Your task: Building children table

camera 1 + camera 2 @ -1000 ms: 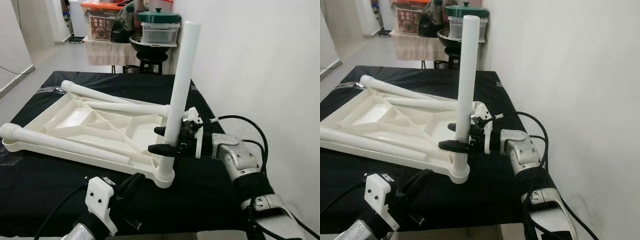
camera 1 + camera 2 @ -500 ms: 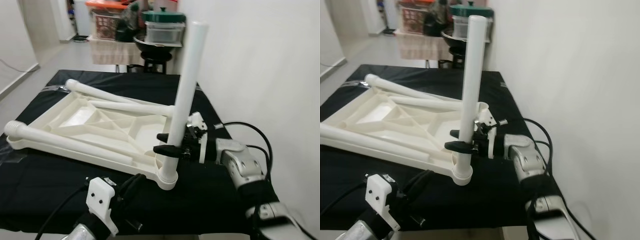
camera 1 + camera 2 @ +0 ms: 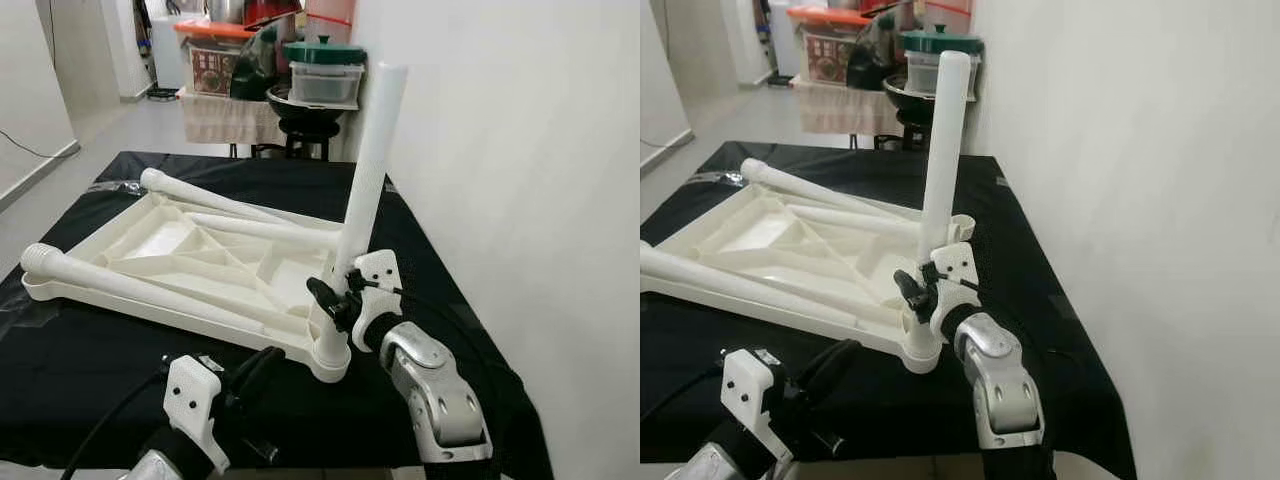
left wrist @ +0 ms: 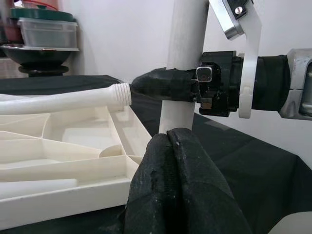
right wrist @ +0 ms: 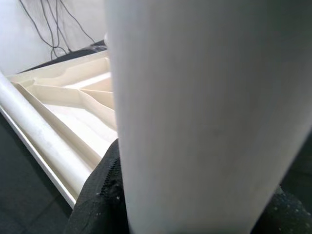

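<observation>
Leg (image 3: 368, 170): standing upright in the near right corner socket of the upturned top (image 3: 150, 262), on the desk (image 3: 60, 360).
Right gripper (image 3: 335, 296): pinching the leg low.
Left gripper (image 4: 170, 195): fingers pressed together, hovering nearby.
Handling: likely light, stiff, slippery plastic; gripping low is suiting twisting.

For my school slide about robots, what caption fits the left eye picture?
Right gripper shut on the upright table leg, standing in a corner of the upside-down white tabletop.

A home: stacked food containers (image 3: 320, 75), a wok (image 3: 300, 103) and a tiled hallway floor (image 3: 130, 125).
</observation>
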`<state>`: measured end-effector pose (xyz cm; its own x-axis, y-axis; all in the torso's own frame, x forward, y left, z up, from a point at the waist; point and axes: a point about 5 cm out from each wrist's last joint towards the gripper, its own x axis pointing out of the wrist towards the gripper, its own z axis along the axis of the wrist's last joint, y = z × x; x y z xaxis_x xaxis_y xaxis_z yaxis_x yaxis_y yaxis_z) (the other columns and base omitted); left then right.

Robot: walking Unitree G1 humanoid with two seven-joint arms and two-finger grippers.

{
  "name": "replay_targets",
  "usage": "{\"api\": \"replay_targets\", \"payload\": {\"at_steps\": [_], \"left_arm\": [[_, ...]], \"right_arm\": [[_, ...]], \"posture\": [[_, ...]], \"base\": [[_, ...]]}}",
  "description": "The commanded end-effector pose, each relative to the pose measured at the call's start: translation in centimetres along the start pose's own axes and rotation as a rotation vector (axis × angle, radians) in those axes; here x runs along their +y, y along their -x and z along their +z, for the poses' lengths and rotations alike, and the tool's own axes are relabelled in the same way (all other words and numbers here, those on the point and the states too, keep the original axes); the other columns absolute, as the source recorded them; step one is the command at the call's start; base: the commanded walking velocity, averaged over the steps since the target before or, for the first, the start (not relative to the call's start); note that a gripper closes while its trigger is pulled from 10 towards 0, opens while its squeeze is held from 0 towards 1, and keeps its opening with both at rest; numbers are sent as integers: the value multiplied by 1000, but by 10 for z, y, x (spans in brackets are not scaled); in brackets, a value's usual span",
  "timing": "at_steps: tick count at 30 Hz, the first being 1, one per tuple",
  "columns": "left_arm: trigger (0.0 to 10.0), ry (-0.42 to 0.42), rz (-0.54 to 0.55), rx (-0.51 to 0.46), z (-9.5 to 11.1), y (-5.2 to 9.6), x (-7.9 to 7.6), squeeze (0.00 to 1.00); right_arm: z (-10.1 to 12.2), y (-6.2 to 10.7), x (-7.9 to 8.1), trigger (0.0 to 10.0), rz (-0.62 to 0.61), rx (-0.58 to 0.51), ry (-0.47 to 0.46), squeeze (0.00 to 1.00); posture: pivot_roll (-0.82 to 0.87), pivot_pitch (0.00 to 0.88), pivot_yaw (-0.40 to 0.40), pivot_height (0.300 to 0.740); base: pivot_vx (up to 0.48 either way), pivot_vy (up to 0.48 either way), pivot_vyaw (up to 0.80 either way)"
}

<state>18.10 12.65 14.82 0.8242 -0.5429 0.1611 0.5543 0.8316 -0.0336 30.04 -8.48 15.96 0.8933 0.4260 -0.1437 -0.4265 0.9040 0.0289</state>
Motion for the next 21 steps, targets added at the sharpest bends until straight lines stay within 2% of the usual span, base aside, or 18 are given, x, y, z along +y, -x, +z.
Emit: {"api": "replay_targets", "payload": {"at_steps": [1, 2, 3, 4, 5, 6, 7, 8, 9, 10, 11, 13, 15, 16, 17, 18, 21], "left_arm": [[10000, 1, -7, 8, 0, 1, 0, 0], [10000, 2, -7, 8, 0, 0, 0, 0], [10000, 2, -7, 8, 0, 0, 0, 0], [10000, 3, -8, 9, 0, 0, 0, 0], [10000, 3, -8, 9, 0, 0, 0, 0], [10000, 4, -10, 10, 0, 0, 0, 0], [10000, 4, -11, 10, -1, 0, 0, 0], [10000, 5, -11, 10, -1, -1, 0, 0], [10000, 5, -11, 10, -1, -1, 0, 0], [10000, 5, -11, 10, -1, -1, 0, 0], [10000, 5, -11, 10, -1, -1, 0, 0], [10000, 6, -10, 10, -2, -1, -1, 0], [10000, 6, -10, 10, -2, -1, -1, 0], [10000, 6, -10, 10, -2, -2, -1, 0], [10000, 6, -10, 11, -3, -2, -1, 0], [10000, 6, -10, 11, -3, -2, -1, 0], [10000, 7, -10, 12, -4, -2, -1, 0]], "right_arm": [[-22, 4, -12, 8078, -91, 126, 26, 0], [-20, 4, -10, 10000, -94, 123, 10, 0], [-20, 4, -10, 10000, -94, 123, 10, 0], [-16, 4, -12, 10000, -88, 105, -3, 804], [-16, 4, -12, 10000, -88, 105, -3, 804], [-9, 3, -15, 10000, -40, 78, -11, 1000], [-1, 0, -18, 10000, 26, 37, -20, 1000], [8, -1, -21, 10000, 143, -9, -7, 1000], [8, -1, -21, 10000, 143, -9, -7, 1000], [14, -2, -23, 10000, 222, -36, 4, 1000], [21, -2, -26, 10000, 307, -69, 6, 0], [28, -2, -32, 10000, 424, -102, 5, 0], [28, -2, -32, 10000, 424, -102, 5, 0], [30, -3, -35, 10000, 506, -100, 5, 0], [29, -3, -39, 10000, 603, -80, 23, 0], [29, -3, -39, 10000, 603, -80, 23, 0], [26, -10, -50, 10000, 748, -17, 45, 0]], "posture": [[37, 0, -112, 740], [36, 0, -103, 740], [36, 0, -103, 740], [32, 0, -98, 740], [32, 0, -98, 740], [32, 0, -98, 740], [34, 0, -101, 740], [35, 0, -101, 740], [35, 0, -101, 740], [37, 0, -102, 740], [37, 0, -102, 740], [43, 0, -103, 740], [43, 0, -103, 740], [46, 0, -104, 740], [49, 0, -105, 740], [49, 0, -105, 740], [57, 0, -107, 740]], "base": [[0, 0, 0], [0, 0, 0], [0, 0, 0], [0, 0, 0], [0, 0, 0], [0, 0, 0], [0, 0, 0], [0, 0, 0], [0, 0, 0], [0, 0, 0], [0, 0, 0], [0, 0, 0], [0, 0, 0], [0, 0, 0], [0, 0, 0], [0, 0, 0], [0, 0, 0]]}}
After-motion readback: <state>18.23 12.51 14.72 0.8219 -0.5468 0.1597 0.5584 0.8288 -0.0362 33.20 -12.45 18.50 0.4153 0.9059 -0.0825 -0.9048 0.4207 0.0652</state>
